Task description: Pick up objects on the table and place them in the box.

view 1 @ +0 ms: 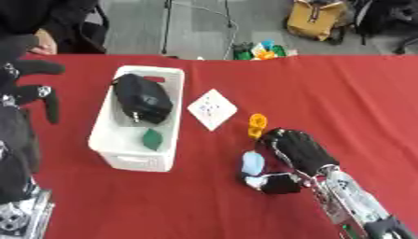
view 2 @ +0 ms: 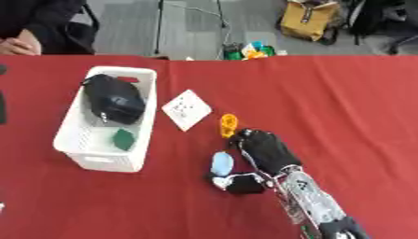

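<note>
A white slotted box stands on the red table's left side, holding a black pouch and a small green thing. A white square card lies right of the box, and a small orange object lies just past it. My right hand rests palm down below the orange object, its fingers curved toward a pale blue thing, the thumb below it. My left hand hangs open at the left edge, left of the box.
The red table has bare cloth to the right and front. Beyond the far edge lie colourful toys and a yellow bag on the floor. A person sits at the far left.
</note>
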Robot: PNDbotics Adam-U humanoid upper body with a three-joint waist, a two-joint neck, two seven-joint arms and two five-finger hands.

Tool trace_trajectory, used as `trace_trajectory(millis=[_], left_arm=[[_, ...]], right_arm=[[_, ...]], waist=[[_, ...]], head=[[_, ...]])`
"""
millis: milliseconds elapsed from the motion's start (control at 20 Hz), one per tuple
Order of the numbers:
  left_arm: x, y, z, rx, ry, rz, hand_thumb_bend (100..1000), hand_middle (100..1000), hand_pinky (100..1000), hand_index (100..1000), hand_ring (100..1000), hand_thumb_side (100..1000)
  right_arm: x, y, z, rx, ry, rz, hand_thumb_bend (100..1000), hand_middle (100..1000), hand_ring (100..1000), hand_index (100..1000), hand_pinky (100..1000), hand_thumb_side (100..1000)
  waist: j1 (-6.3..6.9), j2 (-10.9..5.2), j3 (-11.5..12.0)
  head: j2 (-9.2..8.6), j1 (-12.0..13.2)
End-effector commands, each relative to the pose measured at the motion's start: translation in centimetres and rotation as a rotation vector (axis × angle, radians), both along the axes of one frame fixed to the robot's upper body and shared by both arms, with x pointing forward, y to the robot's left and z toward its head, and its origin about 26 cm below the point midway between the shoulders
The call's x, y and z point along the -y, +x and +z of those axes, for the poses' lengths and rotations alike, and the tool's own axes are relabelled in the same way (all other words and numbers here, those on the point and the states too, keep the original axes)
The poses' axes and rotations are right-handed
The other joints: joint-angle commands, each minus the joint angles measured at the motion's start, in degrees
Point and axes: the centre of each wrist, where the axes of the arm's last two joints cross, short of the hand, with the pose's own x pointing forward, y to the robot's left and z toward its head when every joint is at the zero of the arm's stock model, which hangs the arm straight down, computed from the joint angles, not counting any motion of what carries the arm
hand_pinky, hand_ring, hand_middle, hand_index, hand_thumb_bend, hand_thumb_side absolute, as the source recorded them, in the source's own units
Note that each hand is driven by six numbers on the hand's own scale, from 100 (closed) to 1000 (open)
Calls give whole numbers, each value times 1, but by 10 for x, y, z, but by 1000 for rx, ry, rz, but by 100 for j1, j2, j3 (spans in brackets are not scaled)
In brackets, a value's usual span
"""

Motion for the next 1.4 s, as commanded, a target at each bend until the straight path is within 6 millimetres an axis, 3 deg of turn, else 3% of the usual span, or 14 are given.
trace_trajectory(millis=[50,850,1400], left_arm=[[2,-2,7,26,-4,-14,100,724,134,783,602,1000],[2,-2,7,26,-5,-9,100,725,137,783,603,1000],[2,-2,7,26,-4,-7,100,725,136,783,605,1000]], right_arm=[[3,2,1,4,-3,-6,591,499,508,699,402,806],[-1,-6,7,13,27,22,482,429,476,641,349,719],[-2,-6,7,11,49,26,503,415,464,636,334,721]], waist=[[12,-76,-2],[4,-89,-38],[15,-71,-37]], head=[[-64,-5],[-39,15],[-54,13]])
